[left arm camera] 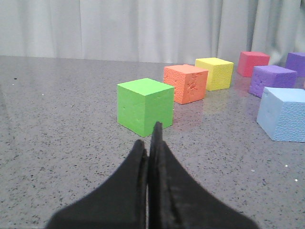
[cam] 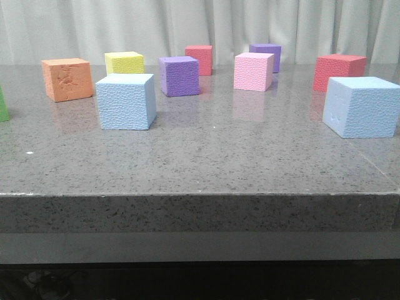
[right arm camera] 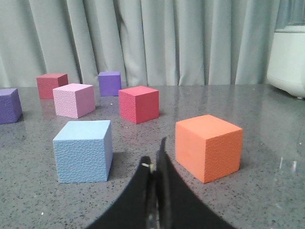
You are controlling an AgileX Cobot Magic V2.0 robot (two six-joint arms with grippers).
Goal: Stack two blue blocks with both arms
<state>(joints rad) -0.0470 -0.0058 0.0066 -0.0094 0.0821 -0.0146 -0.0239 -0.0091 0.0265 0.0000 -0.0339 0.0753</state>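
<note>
Grey speckled table [cam: 206, 162], pale curtain behind. One blue block [cam: 125, 101] near-left, second blue block [cam: 362, 106] near-right, well apart. Left gripper [left arm camera: 151, 143] pressed together before green cube [left arm camera: 145, 106]; right gripper [right arm camera: 156, 160] pressed together, empty.

Eleven foam cubes sit on one grey worktop [cam: 200, 181]. Two are blue blocks, one at the near left [cam: 126, 101] and one at the near right [cam: 362, 106]. There are two purple cubes [cam: 179, 75] [cam: 265, 56], two red cubes [cam: 199, 59] [cam: 339, 70] and two orange cubes [cam: 67, 79] [right arm camera: 208, 147]. There is one pink cube [cam: 254, 71], one yellow cube [cam: 124, 62] and one green cube [left arm camera: 145, 106]. Two grippers show: the left gripper [left arm camera: 151, 136] and the right gripper [right arm camera: 155, 157].
</note>
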